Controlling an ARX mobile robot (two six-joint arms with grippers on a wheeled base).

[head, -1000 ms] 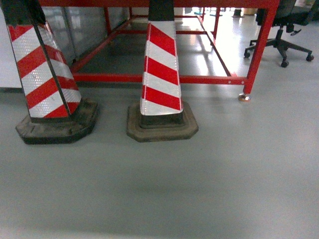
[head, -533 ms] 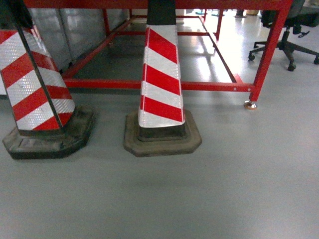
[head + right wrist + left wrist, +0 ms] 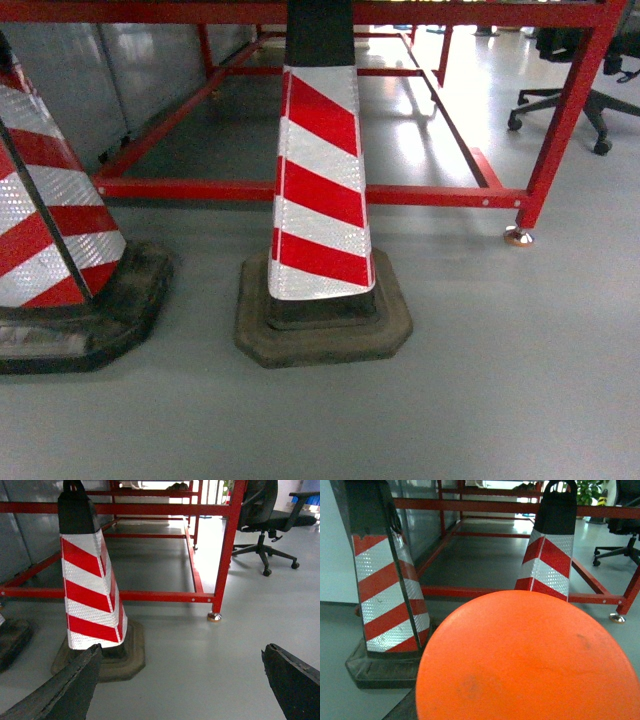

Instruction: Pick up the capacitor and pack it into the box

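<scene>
Neither the capacitor nor the box shows in any view. In the left wrist view a large smooth orange round object (image 3: 530, 660) fills the lower frame and hides the left gripper's jaws; I cannot tell what it is. My right gripper (image 3: 182, 650) is open, its two dark fingertips (image 3: 82, 680) spread wide above bare grey floor with nothing between them. No gripper appears in the head view.
Two red-and-white striped cones on black bases stand on the floor, one in the middle (image 3: 320, 200) and one at the left (image 3: 50, 240). Behind them runs a red steel table frame (image 3: 300, 190) with a foot (image 3: 517, 237). A black office chair (image 3: 600, 100) is at the back right.
The head view has closed in on the cones and the red frame: both cones look bigger and lower, and the left cone has slid partly off the left edge.
</scene>
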